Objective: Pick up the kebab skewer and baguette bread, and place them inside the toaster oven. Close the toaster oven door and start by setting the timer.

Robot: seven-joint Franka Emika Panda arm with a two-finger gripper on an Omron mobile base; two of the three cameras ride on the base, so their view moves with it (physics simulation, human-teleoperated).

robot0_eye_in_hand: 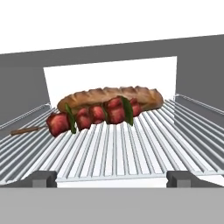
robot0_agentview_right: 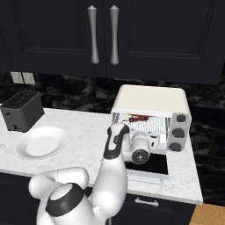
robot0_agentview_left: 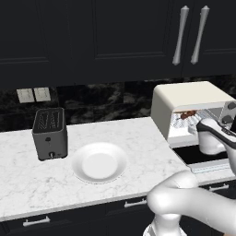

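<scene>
The toaster oven (robot0_agentview_left: 184, 97) (robot0_agentview_right: 149, 99) stands on the counter with its door (robot0_agentview_left: 205, 156) (robot0_agentview_right: 147, 165) folded down flat. On the wire rack (robot0_eye_in_hand: 131, 148) inside lie the kebab skewer (robot0_eye_in_hand: 92, 115) and, touching it just behind, the baguette bread (robot0_eye_in_hand: 111, 96). From the base views the skewer (robot0_agentview_right: 137, 117) shows as a dark red streak on the rack. My gripper (robot0_eye_in_hand: 112, 178) sits open at the oven mouth, above the lowered door. Its fingertips (robot0_eye_in_hand: 43, 178) are short of the food and hold nothing.
Three dark knobs (robot0_agentview_right: 178, 132) line the oven's right panel. A white plate (robot0_agentview_left: 99, 162) (robot0_agentview_right: 41, 142) lies on the marble counter left of the oven. A dark grey slot toaster (robot0_agentview_left: 50, 133) (robot0_agentview_right: 22, 110) stands further left. Dark cabinets hang overhead.
</scene>
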